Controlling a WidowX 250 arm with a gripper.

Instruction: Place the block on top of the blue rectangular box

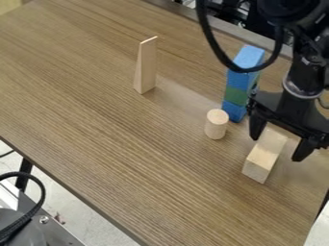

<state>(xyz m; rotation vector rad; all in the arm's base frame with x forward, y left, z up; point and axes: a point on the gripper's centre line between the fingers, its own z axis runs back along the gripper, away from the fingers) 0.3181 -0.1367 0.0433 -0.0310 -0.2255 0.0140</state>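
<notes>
The black gripper [279, 148] is hanging at the right of the camera view, its two fingers [256, 129] standing wide apart and pointing down toward the table. It is open and gripping nothing. Between and below the fingers, the pale wooden block [261, 158] is lying lengthwise on the table, its far end sitting between the fingertips and its square near end facing the lower left. How high the fingertips are hovering, the view is not making clear.

Just beyond the gripper, partly behind it, the blue rectangular box [237, 79] is standing upright, with a green band [235, 96] running across its lower half. A black cable [220, 54] is looping down from the arm [300, 72] and crossing in front of the box's upper part. Near the box's base, on the side toward the camera, a wooden cylinder [216, 125] is standing on end. Farther left, well apart from these, a thin wooden wedge [146, 66] is standing upright, narrowing toward its top. The wood-grained table [122, 144] is supporting them all.
</notes>
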